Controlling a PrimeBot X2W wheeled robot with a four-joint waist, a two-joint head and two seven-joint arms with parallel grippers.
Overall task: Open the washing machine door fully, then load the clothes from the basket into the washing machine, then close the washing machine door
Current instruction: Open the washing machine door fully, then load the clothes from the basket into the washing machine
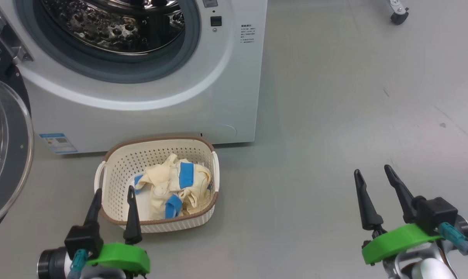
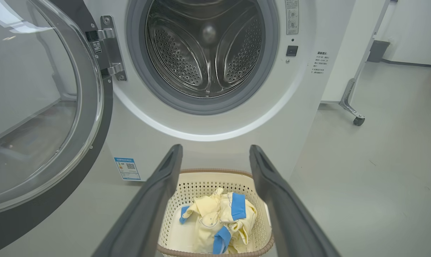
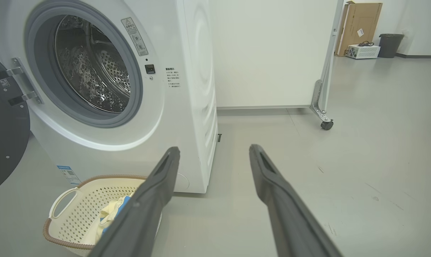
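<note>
**While both grippers stand spread, the clothes lie in the basket**

Where the left gripper [image 1: 114,190] points, the basket [image 1: 121,162] sits on the floor just past its fingertips. Its two dark fingers [image 1: 132,217] are parted and grasp nothing. In the head view the tips overlap the basket's near left corner; whether they touch the brown rim cannot be told. In the left wrist view the clothes [image 2: 219,225], cream-yellow with blue patches, show between the two fingers, bundled inside the basket. Straight beyond the fingertips stands the washing machine [image 1: 141,116], the basket close against its front. Its steel drum [image 2: 204,46] lies open to view inside the grey gasket [image 1: 102,69]. Left of the fingers the washing machine door [image 1: 9,155] is swung wide on its hinge, clear glass ringed with black. A blue-white sticker [image 1: 58,142] sits low on the machine, between door and basket.

The right gripper [image 1: 372,169] is well to the right of the basket, over bare grey floor [image 1: 315,116], fingers likewise released and empty. In the right wrist view the basket lies left of its left finger [image 3: 144,203], which hides part of it.
</note>
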